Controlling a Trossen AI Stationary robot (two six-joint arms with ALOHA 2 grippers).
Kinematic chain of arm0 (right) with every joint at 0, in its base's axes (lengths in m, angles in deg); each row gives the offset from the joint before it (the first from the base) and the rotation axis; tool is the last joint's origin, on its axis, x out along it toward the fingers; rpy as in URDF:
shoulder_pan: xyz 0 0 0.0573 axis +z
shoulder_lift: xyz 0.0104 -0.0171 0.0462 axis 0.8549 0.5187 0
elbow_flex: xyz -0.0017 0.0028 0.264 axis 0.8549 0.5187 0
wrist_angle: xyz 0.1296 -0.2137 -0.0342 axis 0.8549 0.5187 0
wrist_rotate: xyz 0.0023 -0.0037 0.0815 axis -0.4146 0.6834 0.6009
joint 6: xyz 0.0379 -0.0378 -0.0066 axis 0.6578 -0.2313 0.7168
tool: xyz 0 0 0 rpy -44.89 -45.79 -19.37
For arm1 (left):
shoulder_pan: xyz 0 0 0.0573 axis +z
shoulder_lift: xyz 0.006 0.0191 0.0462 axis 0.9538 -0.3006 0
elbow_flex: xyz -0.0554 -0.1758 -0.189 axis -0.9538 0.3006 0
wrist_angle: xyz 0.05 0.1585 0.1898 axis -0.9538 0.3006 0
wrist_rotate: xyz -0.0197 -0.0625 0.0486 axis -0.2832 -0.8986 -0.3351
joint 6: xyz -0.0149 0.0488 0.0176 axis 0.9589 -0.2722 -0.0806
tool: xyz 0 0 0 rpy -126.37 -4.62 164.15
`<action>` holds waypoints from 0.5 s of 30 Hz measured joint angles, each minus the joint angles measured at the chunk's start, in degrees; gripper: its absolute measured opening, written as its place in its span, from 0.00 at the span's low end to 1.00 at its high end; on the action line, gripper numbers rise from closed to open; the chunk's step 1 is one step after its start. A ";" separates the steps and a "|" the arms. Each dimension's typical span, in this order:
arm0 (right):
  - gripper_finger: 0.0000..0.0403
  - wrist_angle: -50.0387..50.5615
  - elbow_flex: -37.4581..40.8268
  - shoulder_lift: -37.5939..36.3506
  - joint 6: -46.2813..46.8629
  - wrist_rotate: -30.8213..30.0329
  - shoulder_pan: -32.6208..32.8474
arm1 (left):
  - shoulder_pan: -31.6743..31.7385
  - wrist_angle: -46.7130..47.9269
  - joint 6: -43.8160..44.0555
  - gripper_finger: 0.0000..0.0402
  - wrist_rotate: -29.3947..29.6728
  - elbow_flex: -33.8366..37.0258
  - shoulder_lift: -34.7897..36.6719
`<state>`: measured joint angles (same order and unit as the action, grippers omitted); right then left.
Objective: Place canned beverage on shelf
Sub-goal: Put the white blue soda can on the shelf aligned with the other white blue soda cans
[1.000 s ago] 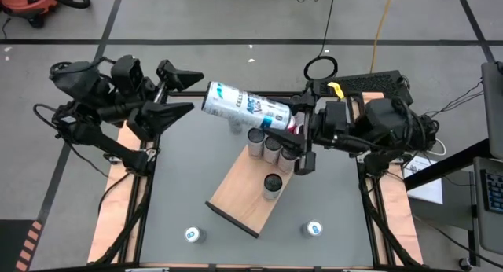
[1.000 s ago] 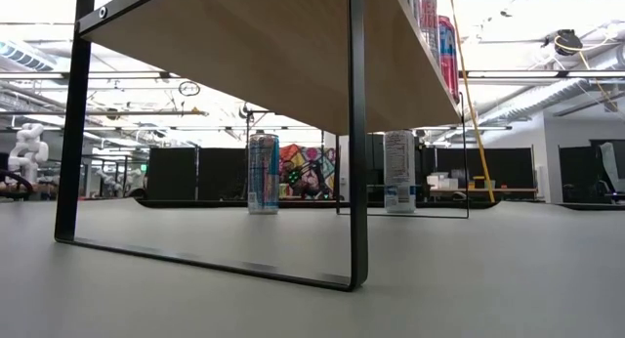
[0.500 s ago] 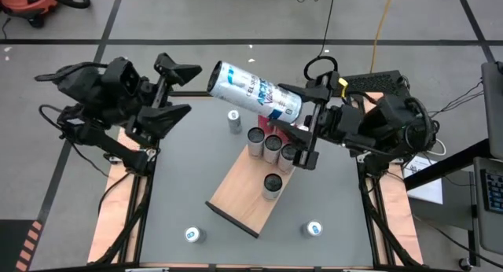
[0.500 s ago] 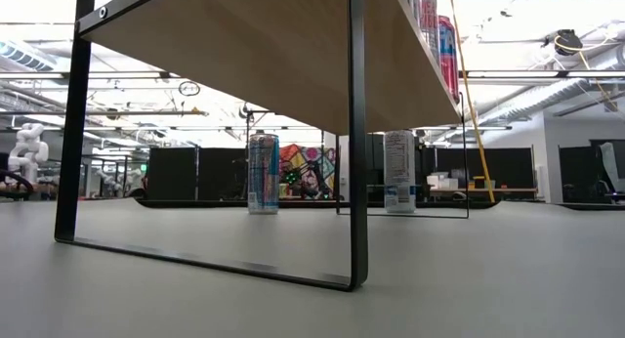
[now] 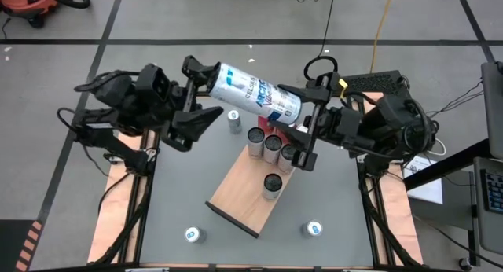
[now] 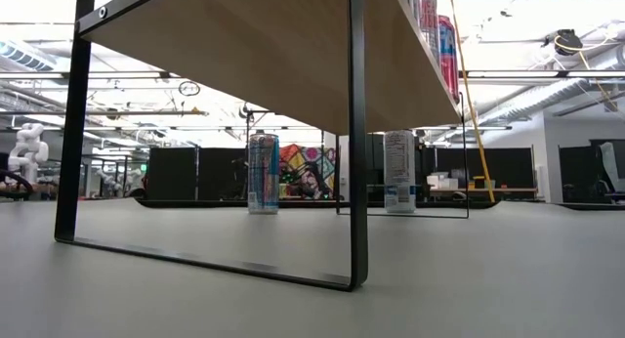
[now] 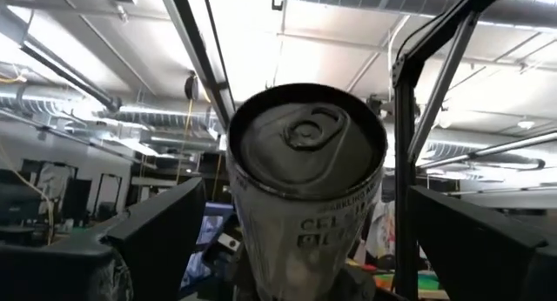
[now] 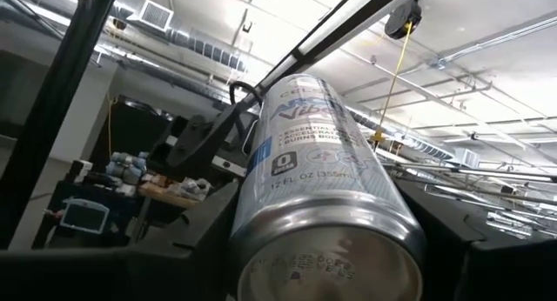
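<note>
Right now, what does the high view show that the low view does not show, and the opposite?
Only the high view shows both arms: the right gripper holds the white can lying tilted in the air, and the open left gripper has its fingers around the can's other end. It also shows the cans' tops on the shelf. Only the low view shows the shelf's underside, its black frame, and the room behind. Both show the shelf and loose cans standing on the grey table.
</note>
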<state>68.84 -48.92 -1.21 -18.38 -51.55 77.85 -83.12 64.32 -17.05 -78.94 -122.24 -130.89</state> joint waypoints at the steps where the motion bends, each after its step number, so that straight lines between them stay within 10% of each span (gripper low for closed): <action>1: 0.56 0.02 0.00 0.00 -0.02 0.00 -0.02 | 0.22 -0.62 0.00 0.99 -0.08 0.00 -0.20; 15: 0.56 1.19 0.00 0.00 0.40 -0.15 -1.09 | 1.98 -6.84 2.85 0.98 -3.19 -0.02 -2.64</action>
<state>70.03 -48.92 -1.21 -17.98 -51.71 76.75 -81.14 57.47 -14.20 -82.13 -122.27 -133.52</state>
